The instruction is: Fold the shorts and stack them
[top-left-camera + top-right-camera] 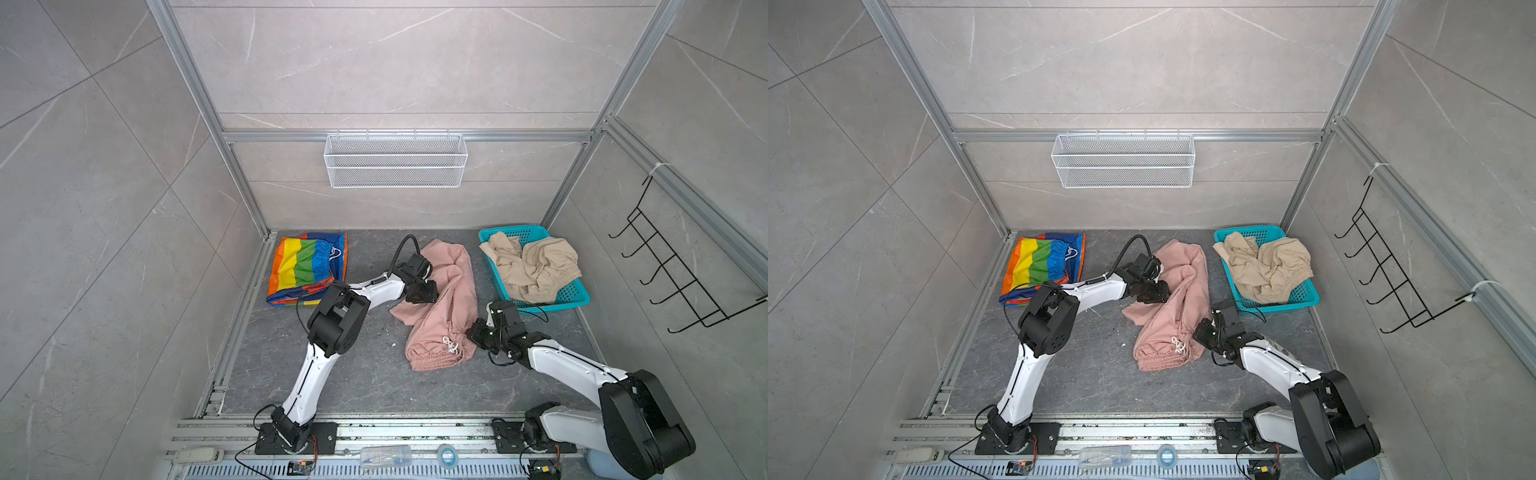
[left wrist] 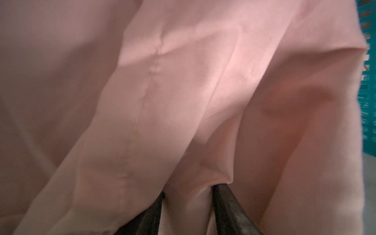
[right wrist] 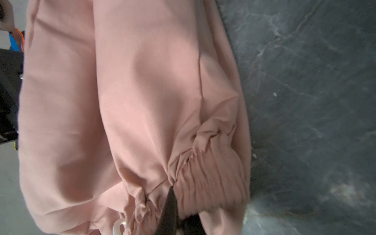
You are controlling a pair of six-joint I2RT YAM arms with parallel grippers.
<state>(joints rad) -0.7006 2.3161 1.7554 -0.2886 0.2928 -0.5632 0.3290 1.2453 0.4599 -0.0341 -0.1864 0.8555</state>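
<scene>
Right now the pink shorts [image 1: 446, 299] are lying crumpled in a long heap on the dark table [image 1: 353, 374], just beside the teal basket [image 1: 577, 299], on its left in both top views. The left gripper [image 1: 424, 293] is reaching into the heap level with the basket's near end. In the left wrist view its fingers [image 2: 225, 201] are standing somewhat apart with a fold of pink cloth pinched between them. The right gripper [image 1: 473, 332] is sitting nearer the camera than the basket, at the heap's gathered waistband [image 1: 432, 359], close to the white drawstring [image 1: 451, 345]. Its jaws are pressing together on the waistband's edge, with gathers running to the fingertip [image 3: 171, 203]. The beige shorts [image 1: 532, 266] are lying bunched inside the basket, spilling over its right rim. The rainbow shorts [image 1: 305, 266] are resting flat and folded well apart from the basket — far off to its left, beyond the pink heap.
</scene>
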